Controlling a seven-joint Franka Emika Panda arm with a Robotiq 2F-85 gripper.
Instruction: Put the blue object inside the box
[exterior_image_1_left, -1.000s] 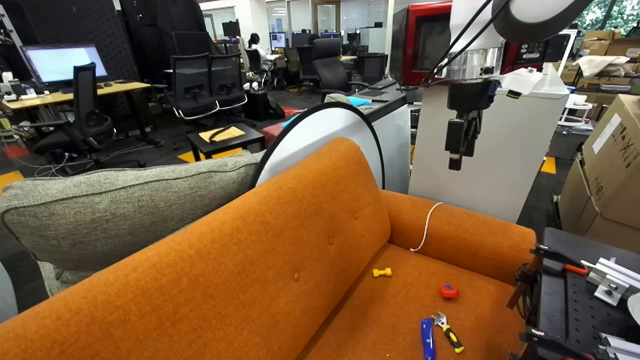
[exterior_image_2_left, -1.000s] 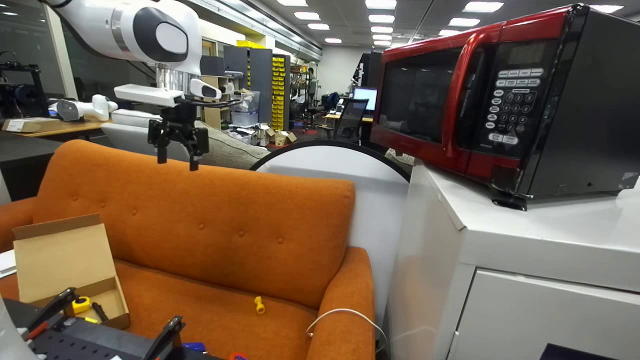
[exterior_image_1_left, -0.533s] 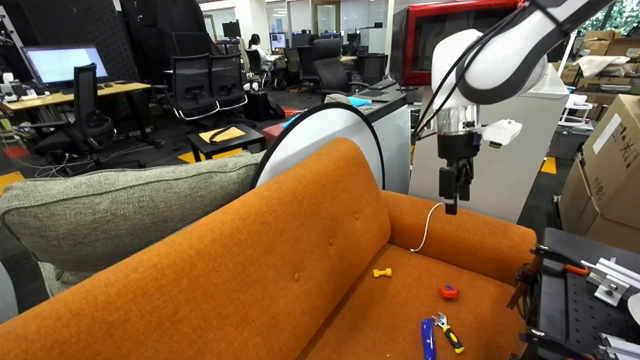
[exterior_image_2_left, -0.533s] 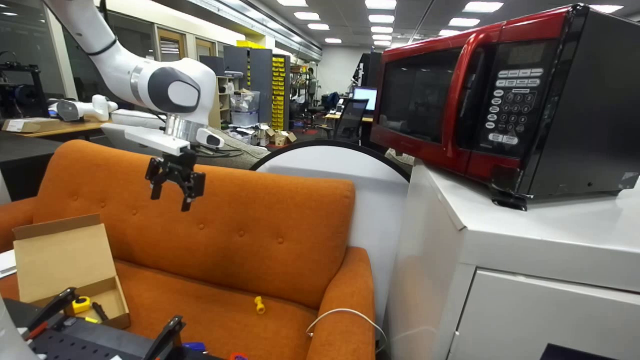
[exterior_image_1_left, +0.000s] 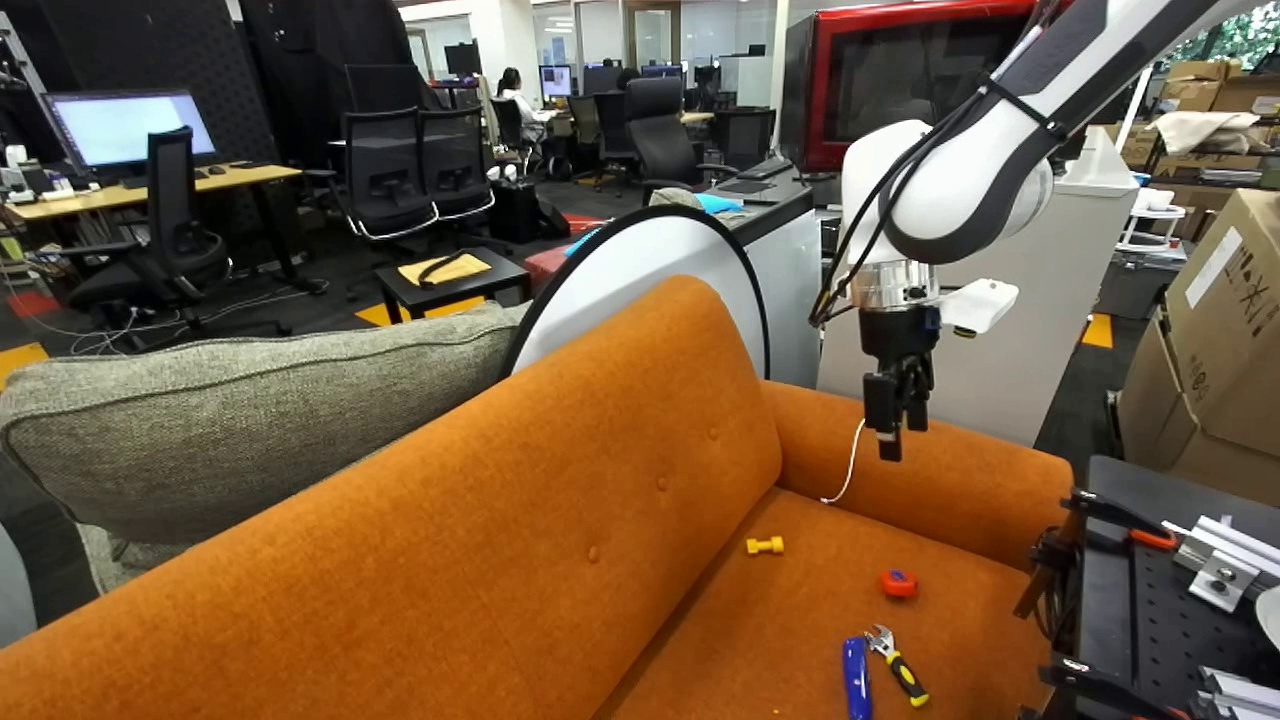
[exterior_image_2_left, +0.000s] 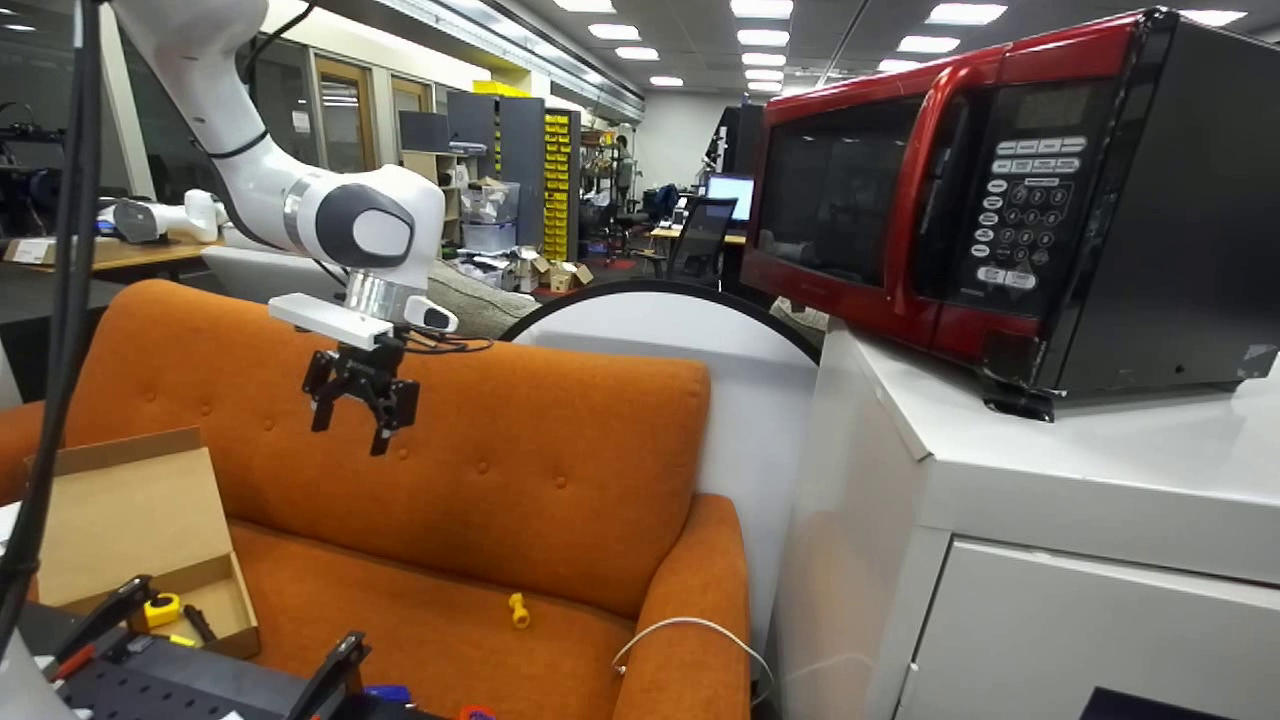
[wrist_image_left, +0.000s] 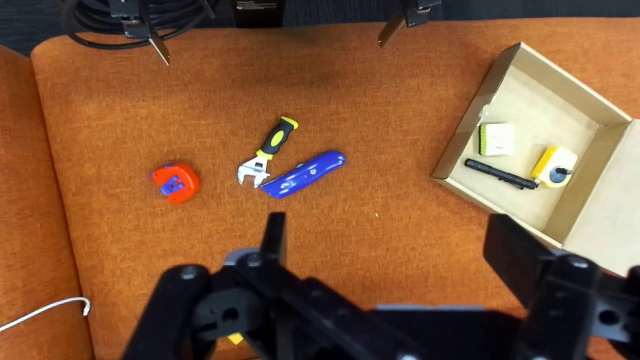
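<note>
In both exterior views, my gripper (exterior_image_2_left: 350, 437) hangs lower than a second ago. In an exterior view, black cables (exterior_image_2_left: 80, 180) now cross before the box lid (exterior_image_2_left: 135, 515).

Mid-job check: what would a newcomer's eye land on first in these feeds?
Probably the orange sofa, sprawling across all three views, and the red microwave at the right of an exterior view. In the wrist view, the blue object stands out near the middle beside the wrench, with the open box at the right.
</note>
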